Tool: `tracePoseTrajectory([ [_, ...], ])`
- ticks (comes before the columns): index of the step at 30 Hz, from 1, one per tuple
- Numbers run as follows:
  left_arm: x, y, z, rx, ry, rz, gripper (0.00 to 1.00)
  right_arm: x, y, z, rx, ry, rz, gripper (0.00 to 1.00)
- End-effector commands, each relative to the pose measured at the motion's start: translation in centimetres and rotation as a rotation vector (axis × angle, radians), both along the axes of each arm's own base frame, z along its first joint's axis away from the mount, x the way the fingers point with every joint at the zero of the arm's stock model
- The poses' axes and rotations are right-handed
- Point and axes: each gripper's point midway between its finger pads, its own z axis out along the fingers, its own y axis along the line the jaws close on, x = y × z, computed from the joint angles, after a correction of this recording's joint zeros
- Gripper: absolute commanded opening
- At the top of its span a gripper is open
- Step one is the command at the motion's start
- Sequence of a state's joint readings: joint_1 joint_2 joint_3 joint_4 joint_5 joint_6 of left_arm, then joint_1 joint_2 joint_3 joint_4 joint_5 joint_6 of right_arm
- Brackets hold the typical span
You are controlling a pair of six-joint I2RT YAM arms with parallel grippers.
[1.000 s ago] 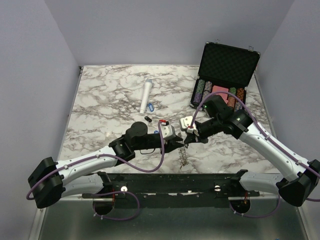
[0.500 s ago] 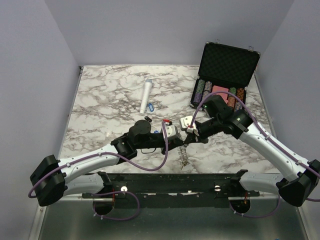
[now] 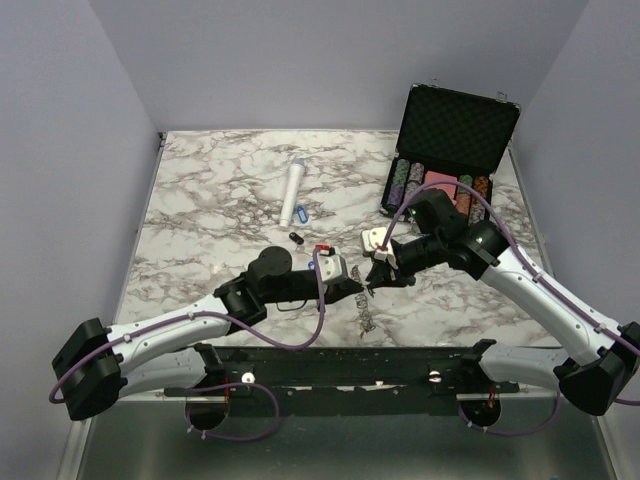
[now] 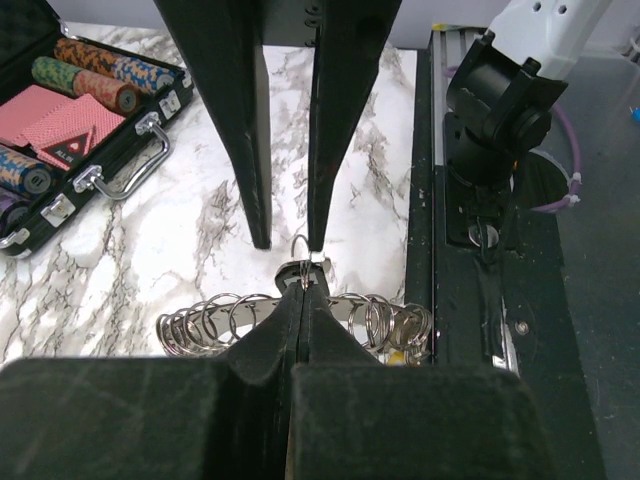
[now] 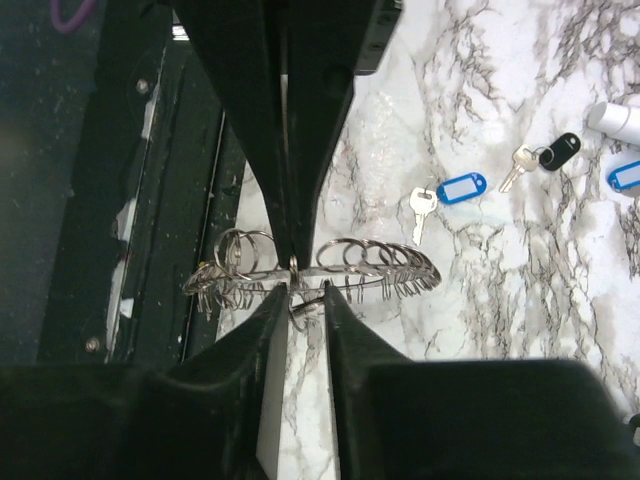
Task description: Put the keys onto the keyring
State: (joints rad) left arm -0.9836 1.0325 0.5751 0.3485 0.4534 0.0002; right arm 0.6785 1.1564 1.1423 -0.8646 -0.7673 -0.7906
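I see my left gripper and right gripper tip to tip above the marble table, the grey metal keyring just nearside; a white cylinder lies farther back.

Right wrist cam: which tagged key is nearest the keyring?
The blue-tagged key with its silver blade toward the keyring; the black-tagged key and the other blue tag lie farther out.

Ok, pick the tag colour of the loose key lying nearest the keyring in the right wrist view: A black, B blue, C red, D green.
B: the blue-tagged key lies just beyond the keyring, while the black-tagged key lies farther off.
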Motion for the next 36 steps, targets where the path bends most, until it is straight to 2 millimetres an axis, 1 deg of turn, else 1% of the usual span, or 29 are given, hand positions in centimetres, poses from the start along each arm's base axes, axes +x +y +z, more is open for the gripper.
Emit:
tracePoseTrajectory([
  [1,-0.3,0.8,3.4,-0.187,-0.021,0.032,0.00,-0.1,0.2,1.7,0.123,0.071,-0.044,0.36],
  [6,-1.1,1.8,4.7,-0.343,0.002,0.035,0.00,-1.8,0.1,3.0,0.264,0.139,0.022,0.45],
  [10,-1.1,2.2,5.3,-0.415,0.037,0.047,0.00,-2.3,0.5,3.8,0.343,0.173,0.038,0.48],
  [11,-1.0,2.2,5.4,-0.428,0.051,0.056,0.00,-2.3,0.7,4.2,0.365,0.170,0.046,0.49],
  [13,-0.6,2.5,5.9,-0.461,0.069,0.085,0.00,-2.4,1.0,4.3,0.386,0.192,0.051,0.50],
  [16,0.2,2.9,6.7,-0.520,0.097,0.135,0.00,-1.6,1.2,4.1,0.396,0.215,-0.012,0.50],
  [19,1.0,3.2,7.0,-0.550,0.123,0.184,0.00,-0.6,1.4,4.0,0.401,0.200,-0.073,0.50],
  [23,2.2,3.4,6.5,-0.544,0.148,0.265,0.00,-0.2,1.6,4.8,0.414,0.192,-0.089,0.51],
  [26,2.8,3.6,6.4,-0.540,0.154,0.299,0.00,0.3,1.7,5.0,0.418,0.183,-0.114,0.51],
  [31,2.8,3.4,6.5,-0.549,0.175,0.298,0.00,1.3,2.1,4.9,0.430,0.181,-0.157,0.51],
  [36,2.7,3.5,6.6,-0.563,0.183,0.299,0.00,2.6,2.3,4.5,0.421,0.170,-0.225,0.48],
])
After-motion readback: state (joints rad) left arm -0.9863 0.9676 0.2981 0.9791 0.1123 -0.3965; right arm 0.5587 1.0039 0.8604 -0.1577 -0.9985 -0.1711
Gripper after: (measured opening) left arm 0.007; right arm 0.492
